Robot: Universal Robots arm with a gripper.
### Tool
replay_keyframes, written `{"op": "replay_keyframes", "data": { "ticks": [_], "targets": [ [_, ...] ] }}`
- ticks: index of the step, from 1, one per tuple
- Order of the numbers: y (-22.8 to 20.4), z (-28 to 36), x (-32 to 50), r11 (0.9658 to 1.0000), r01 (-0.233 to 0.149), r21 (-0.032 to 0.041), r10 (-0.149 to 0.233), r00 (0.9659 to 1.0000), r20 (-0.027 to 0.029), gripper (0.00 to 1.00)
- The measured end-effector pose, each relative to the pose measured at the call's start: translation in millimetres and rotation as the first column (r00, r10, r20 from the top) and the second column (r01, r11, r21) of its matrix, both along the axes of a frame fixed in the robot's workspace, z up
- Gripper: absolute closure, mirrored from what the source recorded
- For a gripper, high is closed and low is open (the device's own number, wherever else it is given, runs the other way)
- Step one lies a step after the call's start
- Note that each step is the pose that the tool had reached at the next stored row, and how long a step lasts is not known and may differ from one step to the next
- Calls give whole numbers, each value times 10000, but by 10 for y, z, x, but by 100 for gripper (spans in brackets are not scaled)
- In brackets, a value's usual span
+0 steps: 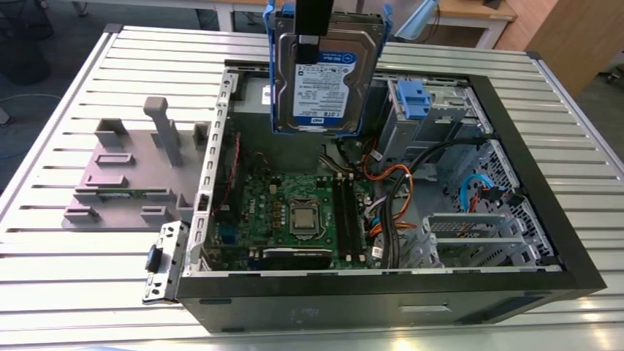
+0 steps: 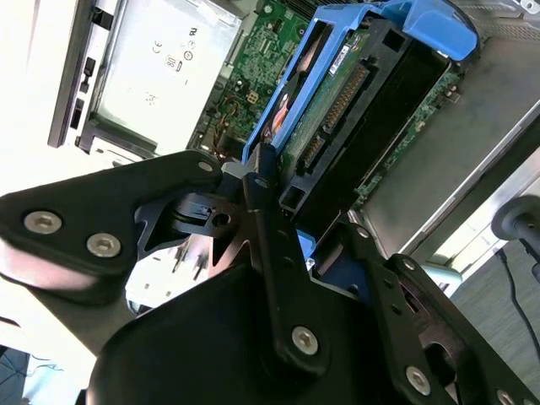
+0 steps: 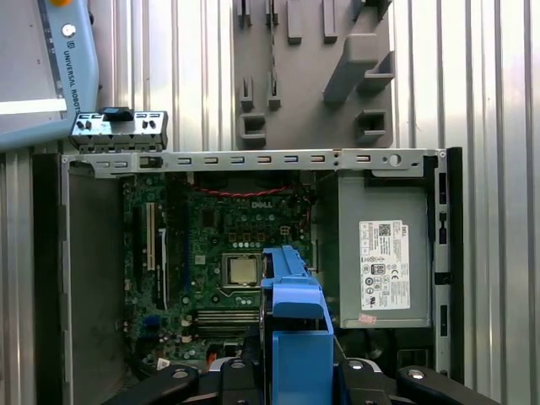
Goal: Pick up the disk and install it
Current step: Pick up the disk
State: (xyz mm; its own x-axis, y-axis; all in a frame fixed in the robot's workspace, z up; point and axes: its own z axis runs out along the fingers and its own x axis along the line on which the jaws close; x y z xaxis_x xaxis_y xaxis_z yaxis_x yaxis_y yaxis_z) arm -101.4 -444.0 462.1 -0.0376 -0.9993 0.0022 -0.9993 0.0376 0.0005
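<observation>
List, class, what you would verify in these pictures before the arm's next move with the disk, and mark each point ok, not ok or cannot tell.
1. Grip: gripper shut on the disk: ok.
2. Disk hangs upright above the open computer case: ok.
3. Case side open, motherboard exposed: ok.
4. Blue-tabbed drive cage free inside: cannot tell.
5. Loose cables clear of the cage: cannot tell.
</observation>
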Motion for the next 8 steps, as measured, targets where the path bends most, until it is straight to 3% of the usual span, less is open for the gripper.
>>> {"op": "replay_keyframes", "data": {
  "ticks": [8],
  "targets": [
    [-22,0,0,10000,0,0,0,10000,0,64]
  ]
}}
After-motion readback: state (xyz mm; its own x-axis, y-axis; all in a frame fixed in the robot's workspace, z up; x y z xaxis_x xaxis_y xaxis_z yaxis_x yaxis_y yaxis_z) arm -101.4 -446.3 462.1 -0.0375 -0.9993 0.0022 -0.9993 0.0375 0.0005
